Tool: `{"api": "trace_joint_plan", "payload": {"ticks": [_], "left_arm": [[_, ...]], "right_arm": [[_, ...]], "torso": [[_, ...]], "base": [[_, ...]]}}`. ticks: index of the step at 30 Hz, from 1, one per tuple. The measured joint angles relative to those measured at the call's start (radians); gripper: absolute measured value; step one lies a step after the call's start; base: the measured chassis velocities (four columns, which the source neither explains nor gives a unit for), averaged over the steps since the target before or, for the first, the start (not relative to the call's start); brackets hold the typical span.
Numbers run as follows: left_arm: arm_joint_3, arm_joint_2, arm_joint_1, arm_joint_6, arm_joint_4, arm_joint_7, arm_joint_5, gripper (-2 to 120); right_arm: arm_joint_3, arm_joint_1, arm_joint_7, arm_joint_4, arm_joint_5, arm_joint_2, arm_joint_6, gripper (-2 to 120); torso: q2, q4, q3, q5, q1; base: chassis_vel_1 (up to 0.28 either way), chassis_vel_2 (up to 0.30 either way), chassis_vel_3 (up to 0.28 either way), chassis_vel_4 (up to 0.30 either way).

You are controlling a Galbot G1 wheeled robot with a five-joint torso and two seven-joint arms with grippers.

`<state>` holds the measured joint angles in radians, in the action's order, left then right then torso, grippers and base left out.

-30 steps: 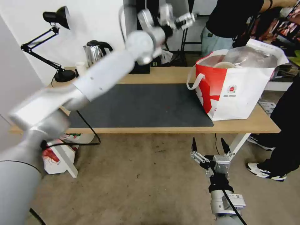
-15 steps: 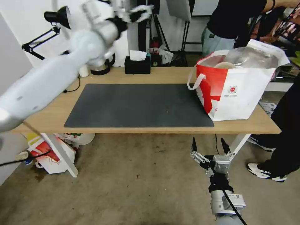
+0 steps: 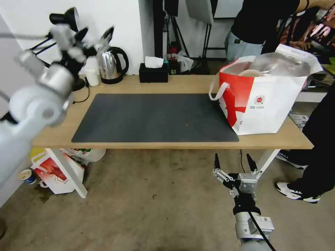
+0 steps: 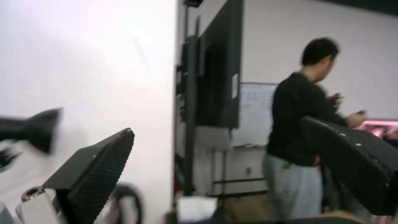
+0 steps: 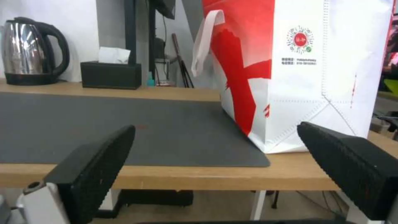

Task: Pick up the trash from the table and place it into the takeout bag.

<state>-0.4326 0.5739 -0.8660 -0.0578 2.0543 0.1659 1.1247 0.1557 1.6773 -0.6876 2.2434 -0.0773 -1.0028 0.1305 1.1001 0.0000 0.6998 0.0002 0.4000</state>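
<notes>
The takeout bag (image 3: 268, 101), white with a red side panel and foil lining, stands at the right end of the table (image 3: 174, 143), partly on the dark grey mat (image 3: 153, 116). A pale round rim of trash (image 3: 250, 72) shows inside its mouth. My left gripper (image 3: 95, 35) is raised above the table's far left corner, open and empty; its wrist view shows the fingers (image 4: 97, 168) wide apart against the wall. My right gripper (image 3: 233, 161) is held open in front of the table's front edge, a little above the table top, level with the bag (image 5: 307, 77) in its wrist view.
A steel kettle (image 3: 110, 64), a small white cup (image 3: 92, 76), a black desk lamp (image 3: 66, 19) and a black tissue box (image 3: 153, 71) line the table's back edge. A red-white carton (image 3: 52, 172) sits on the floor under the left end. People stand behind and right of the bag.
My left arm has swung from above the table's back middle over to the far left, its gripper open and empty throughout. The right arm and the bag have not moved.
</notes>
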Motion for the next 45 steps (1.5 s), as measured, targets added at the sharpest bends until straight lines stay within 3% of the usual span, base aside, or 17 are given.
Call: {"api": "trace_joint_plan", "payload": {"ticks": [4,6,9,11,12,14,15,17,19,23,25,27,34,45], "left_arm": [[-0.156,0.111,-0.229,-0.024,0.061,0.001,-0.163,100],[-0.174,0.139,-0.259,-0.03,0.072,0.001,-0.197,100],[-0.214,0.287,-0.384,-0.041,0.13,0.005,-0.333,100],[-0.219,0.311,-0.4,-0.042,0.138,0.007,-0.352,100],[-0.227,0.375,-0.446,-0.048,0.153,0.011,-0.425,100],[-0.231,0.442,-0.492,-0.062,0.165,0.015,-0.51,100],[-0.231,0.442,-0.492,-0.062,0.165,0.015,-0.51,100],[-0.233,0.522,-0.543,-0.071,0.192,0.015,-0.583,100],[-0.232,0.549,-0.563,-0.077,0.2,0.014,-0.601,100],[-0.208,0.669,-0.655,-0.12,0.212,-0.007,-0.716,100],[-0.206,0.678,-0.661,-0.125,0.211,-0.008,-0.728,100],[-0.174,0.758,-0.718,-0.164,0.201,-0.006,-0.816,100],[-0.119,0.844,-0.776,-0.22,0.162,-0.013,-0.925,100],[-0.082,0.858,-0.831,-0.279,0.062,-0.025,-0.996,100]], "right_arm": [[0.0,0.0,0.0,0.0,0.0,0.0,0.0,100],[0.0,0.0,0.0,0.0,0.0,0.0,0.0,100],[0.0,0.0,0.0,0.0,0.0,0.0,0.0,100],[0.0,0.0,0.0,0.0,0.0,0.0,0.0,100],[0.0,0.0,0.0,0.0,0.0,0.0,0.0,100],[0.0,0.0,0.0,0.0,0.0,0.0,0.0,100],[0.0,0.0,0.0,0.0,0.0,0.0,0.0,100],[0.0,0.0,0.0,0.0,0.0,0.0,0.0,100],[0.0,0.0,0.0,0.0,0.0,0.0,0.0,100],[0.0,0.0,0.0,0.0,0.0,0.0,0.0,100],[0.0,0.0,0.0,0.0,0.0,0.0,0.0,100],[0.0,0.0,0.0,0.0,0.0,0.0,0.0,100],[0.0,0.0,0.0,0.0,0.0,0.0,0.0,100],[0.0,0.0,0.0,0.0,0.0,0.0,0.0,100]], "torso": [[0.0,-0.0001,0.0,-0.0005,0.0],[0.0,-0.0003,0.0,-0.0002,0.0],[0.0,-0.0002,0.0,-0.0006,0.0],[0.0,-0.0003,0.0,-0.0001,0.0],[0.0,0.0001,0.0,0.0,0.0],[0.0,0.0001,0.0,-0.0002,0.0],[0.0,0.0001,0.0,-0.0002,0.0],[0.0,-0.0002,0.0,-0.0001,0.0],[0.0,-0.0002,0.0,0.0002,0.0],[0.0,-0.0001,0.0,0.0002,0.0],[0.0,-0.0001,0.0,0.0002,0.0],[0.0,0.0,0.0,-0.0001,0.0],[0.0,-0.0001,0.0,0.0,0.0],[0.0,0.0,0.0,-0.0001,0.0]], "base": [[0.0,0.0,0.0,0.0],[0.0,0.0,0.0,0.0],[0.0,0.0,0.0,0.0],[0.0,0.0,0.0,0.0],[0.0,0.0,0.0,0.0],[0.0,0.0,0.0,0.0],[0.0,0.0,0.0,0.0],[0.0,0.0,0.0,0.0],[0.0,0.0,0.0,0.0],[0.0,0.0,0.0,0.0],[0.0,0.0,0.0,0.0],[0.0,0.0,0.0,0.0],[0.0,0.0,0.0,0.0],[0.0,0.0,0.0,0.0]]}}
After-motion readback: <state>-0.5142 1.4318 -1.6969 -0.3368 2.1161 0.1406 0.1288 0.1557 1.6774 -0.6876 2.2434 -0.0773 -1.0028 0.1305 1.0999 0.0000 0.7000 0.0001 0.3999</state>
